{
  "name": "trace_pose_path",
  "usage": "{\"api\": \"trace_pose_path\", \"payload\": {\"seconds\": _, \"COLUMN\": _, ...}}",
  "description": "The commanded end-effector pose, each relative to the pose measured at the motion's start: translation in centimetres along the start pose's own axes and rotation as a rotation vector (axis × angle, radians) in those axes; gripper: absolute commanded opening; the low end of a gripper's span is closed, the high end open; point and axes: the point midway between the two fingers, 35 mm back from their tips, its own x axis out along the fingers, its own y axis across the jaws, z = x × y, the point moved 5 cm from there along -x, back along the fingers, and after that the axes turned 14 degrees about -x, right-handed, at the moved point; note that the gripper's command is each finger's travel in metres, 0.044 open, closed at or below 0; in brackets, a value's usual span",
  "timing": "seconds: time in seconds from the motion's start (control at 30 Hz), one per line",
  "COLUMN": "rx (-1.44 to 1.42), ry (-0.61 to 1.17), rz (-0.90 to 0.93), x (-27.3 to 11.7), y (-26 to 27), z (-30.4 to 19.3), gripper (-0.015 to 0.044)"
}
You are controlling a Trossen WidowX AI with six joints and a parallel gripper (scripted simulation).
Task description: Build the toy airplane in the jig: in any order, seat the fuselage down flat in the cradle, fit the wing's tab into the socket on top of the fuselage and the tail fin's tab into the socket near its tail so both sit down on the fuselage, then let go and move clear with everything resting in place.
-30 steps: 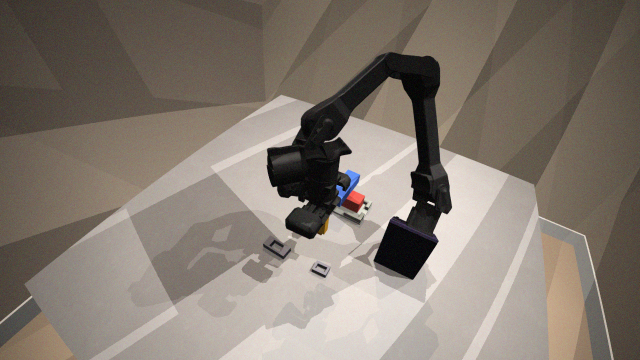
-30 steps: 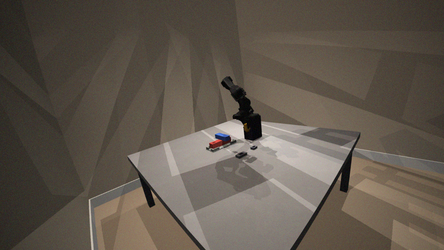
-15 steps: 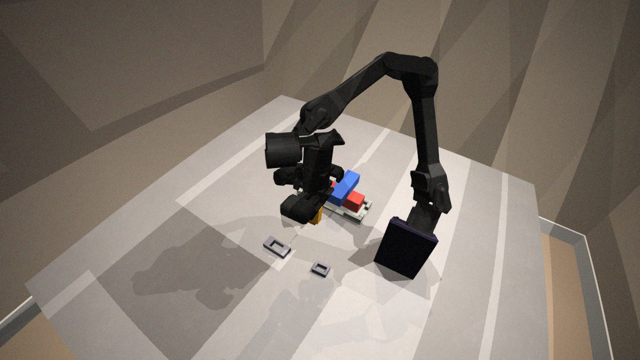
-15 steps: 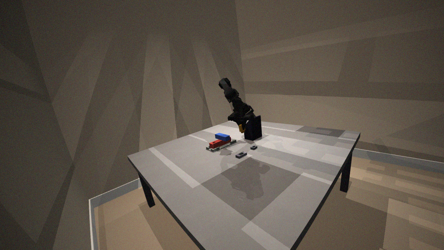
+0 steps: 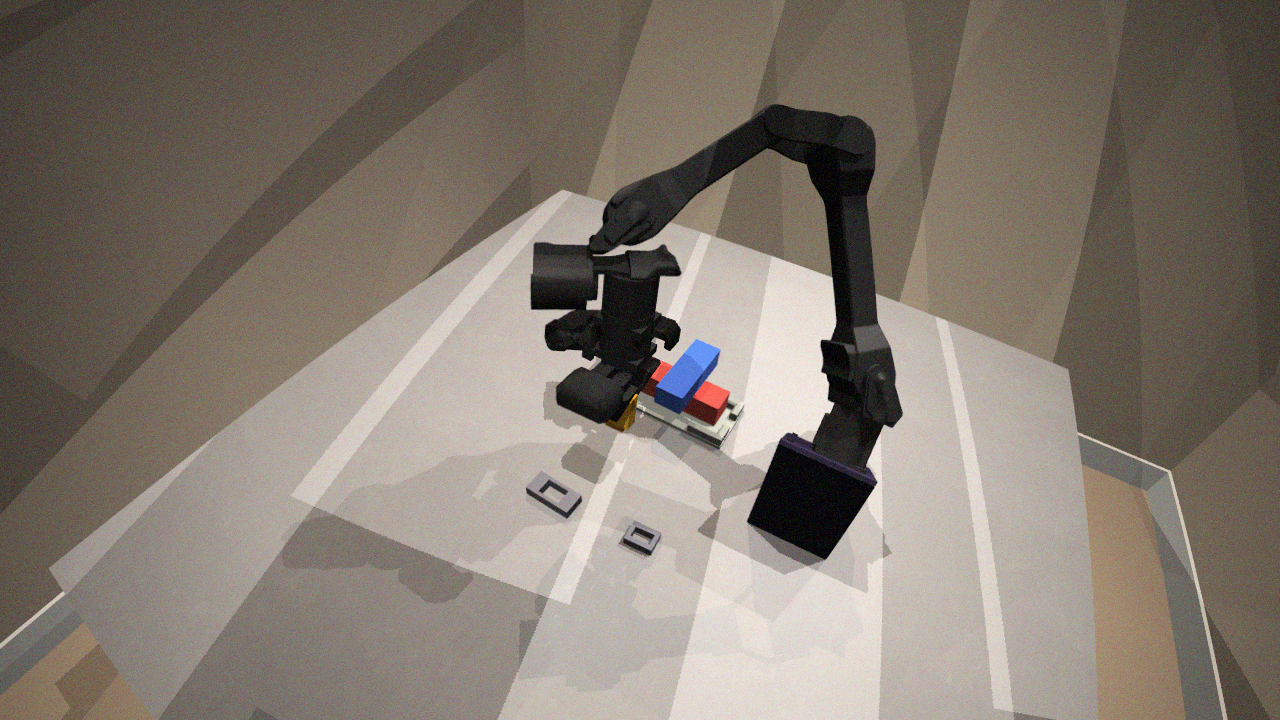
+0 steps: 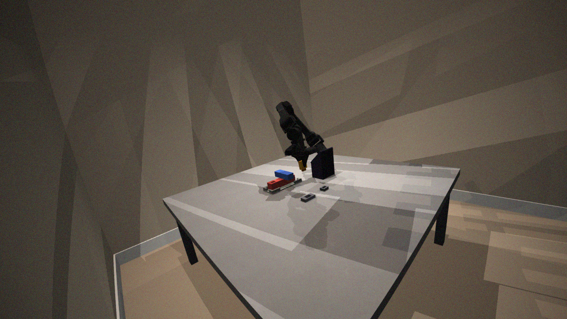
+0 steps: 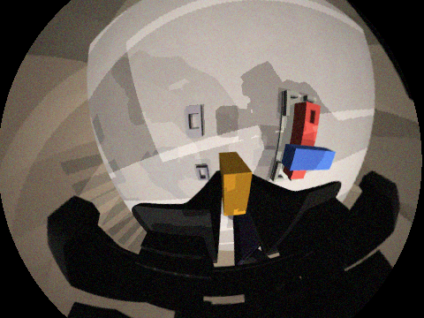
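The red fuselage point(image 5: 711, 402) point(image 6: 275, 184) point(image 7: 304, 128) lies lengthwise in the pale jig point(image 5: 707, 431) point(image 7: 285, 132) and looks level. The blue wing point(image 5: 687, 376) point(image 6: 284, 174) point(image 7: 309, 158) lies across its top; its tab is hidden. A dark empty socket point(image 7: 313, 116) shows near one end of the fuselage. My gripper point(image 5: 628, 396) point(image 6: 302, 160) point(image 7: 229, 173) is shut on the orange tail fin point(image 5: 623, 417) point(image 6: 302, 165) point(image 7: 236, 192), which hangs below the fingertips, above the table and off to the side of the jig. The fin's tab cannot be made out.
A larger grey holder with a rectangular opening point(image 5: 535, 491) point(image 6: 303, 199) point(image 7: 190, 128) and a smaller one point(image 5: 630, 540) lie on the table beside the jig. The arm's dark base block point(image 5: 811, 497) point(image 6: 323, 164) stands near the jig's other end.
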Motion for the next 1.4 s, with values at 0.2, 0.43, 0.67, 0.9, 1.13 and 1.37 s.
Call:
{"api": "trace_pose_path", "payload": {"seconds": 0.2, "rx": 0.006, "ry": -0.02, "rz": -0.003, "x": 0.0, "y": -2.6, "z": 1.2, "gripper": 0.0}}
{"api": "trace_pose_path", "payload": {"seconds": 0.43, "rx": 0.009, "ry": -0.025, "rz": -0.01, "x": 0.1, "y": -4.4, "z": 1.8, "gripper": 0.0}}
{"api": "trace_pose_path", "payload": {"seconds": 0.67, "rx": 0.013, "ry": -0.028, "rz": -0.018, "x": 0.3, "y": -6.3, "z": 2.2, "gripper": 0.0}}
{"api": "trace_pose_path", "payload": {"seconds": 0.9, "rx": 0.018, "ry": -0.029, "rz": -0.029, "x": 0.5, "y": -8.3, "z": 2.5, "gripper": 0.0}}
{"api": "trace_pose_path", "payload": {"seconds": 1.13, "rx": 0.022, "ry": -0.029, "rz": -0.042, "x": 0.7, "y": -10.3, "z": 2.8, "gripper": 0.0}}
{"api": "trace_pose_path", "payload": {"seconds": 1.37, "rx": 0.027, "ry": -0.026, "rz": -0.056, "x": 1.0, "y": -12.3, "z": 2.8, "gripper": 0.0}}
